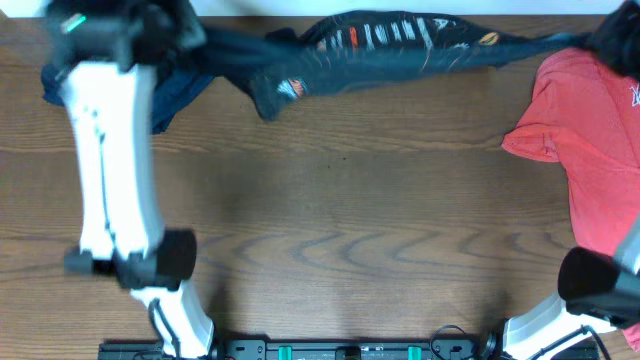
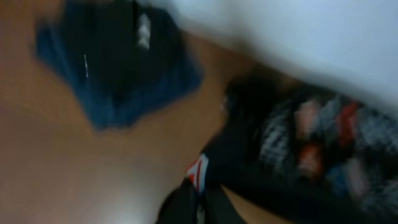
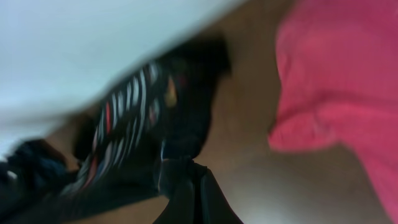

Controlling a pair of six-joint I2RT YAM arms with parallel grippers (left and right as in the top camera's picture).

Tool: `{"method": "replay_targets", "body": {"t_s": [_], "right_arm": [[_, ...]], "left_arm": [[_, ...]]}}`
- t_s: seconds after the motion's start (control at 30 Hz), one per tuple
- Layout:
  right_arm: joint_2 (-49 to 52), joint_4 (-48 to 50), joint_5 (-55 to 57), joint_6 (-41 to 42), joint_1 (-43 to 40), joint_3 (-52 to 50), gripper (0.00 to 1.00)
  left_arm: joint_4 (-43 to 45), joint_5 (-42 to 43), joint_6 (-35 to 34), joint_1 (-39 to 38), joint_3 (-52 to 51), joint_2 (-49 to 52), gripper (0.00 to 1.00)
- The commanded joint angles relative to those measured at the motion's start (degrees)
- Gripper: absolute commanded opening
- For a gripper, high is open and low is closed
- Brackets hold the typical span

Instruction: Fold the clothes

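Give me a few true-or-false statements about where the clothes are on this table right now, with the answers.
1. The jersey is drawn out long along the far edge of the table. True.
2. The red T-shirt lies on the table's left side. False: it lies on the right side.
3. A navy garment lies by the left arm. True.
4. The jersey sits neatly folded in the table's middle. False: it is unfolded, at the far edge.

black jersey (image 1: 390,45), orange-red lines and logos, stretched taut along the table's far edge
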Motion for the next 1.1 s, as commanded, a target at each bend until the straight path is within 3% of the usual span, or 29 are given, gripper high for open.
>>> {"method": "replay_targets", "body": {"t_s": [0.0,0.17,0.27,0.67,1.07], "right_arm": [[-1.14,-1.79,0.98,-0.98,-0.04,-3.61,0.01],[-1.16,-7.91,2.91,-1.07,-0.07,-6.23,0.01],[-1.16,-11.69,4.39,-2.36,0.07,-7.23,0.01],[-4.17,-17.22,10.19,-3.23,0.26,-10.36,0.01],[-17.53,-6.49,11.32,-2.49,0.31,-37.27,0.01]], "left_arm": [[-4.13,-0.31,-0.85,0.26,-3.65,0.46,0.06],[-13.64,-0.24,-3.21,0.26,-5.92,0.83,0.06],[-13.64,4.04,-1.60,0.26,-9.09,-1.18,0.06],[-13.64,3.98,-1.62,0.26,-28.61,-13.05,0.06],[-13.62,4.00,-2.86,0.24,-50.53,-28.79,0.06]]}}
